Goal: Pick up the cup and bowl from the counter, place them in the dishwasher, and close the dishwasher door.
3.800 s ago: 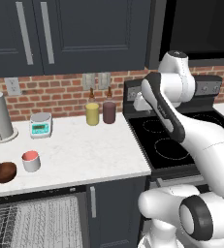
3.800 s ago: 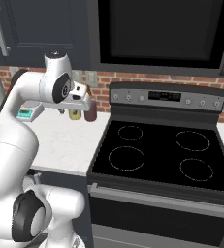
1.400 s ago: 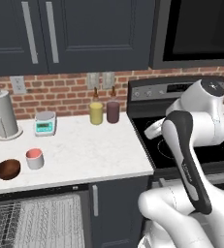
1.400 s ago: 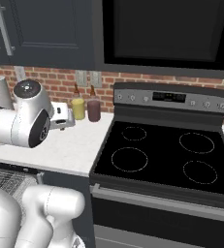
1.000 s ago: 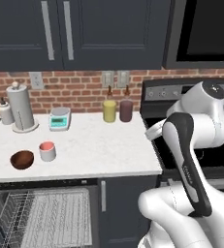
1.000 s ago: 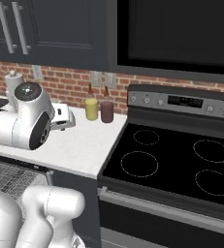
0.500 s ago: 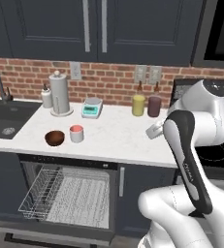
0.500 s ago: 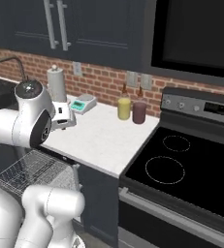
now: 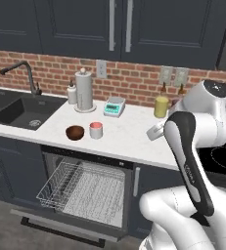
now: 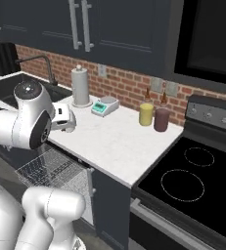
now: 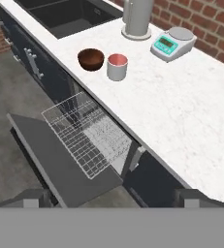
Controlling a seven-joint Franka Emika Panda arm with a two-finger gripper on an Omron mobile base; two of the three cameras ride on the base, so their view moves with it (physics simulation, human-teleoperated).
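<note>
The cup (image 9: 96,130) stands on the counter (image 9: 129,141) just right of the bowl (image 9: 75,132), above the dishwasher (image 9: 82,188), whose door (image 9: 60,222) hangs down with a rack pulled out. From the right base view, my gripper (image 10: 64,118) hovers over the counter's front edge. Through my hand view, cup (image 11: 117,66) and bowl (image 11: 91,58) sit side by side — my fingers spread wide, holding nothing.

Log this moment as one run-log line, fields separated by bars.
pincer: open, holding nothing | cup: on counter beside bowl | dishwasher door: down, rack pulled out | step: approach cup
</note>
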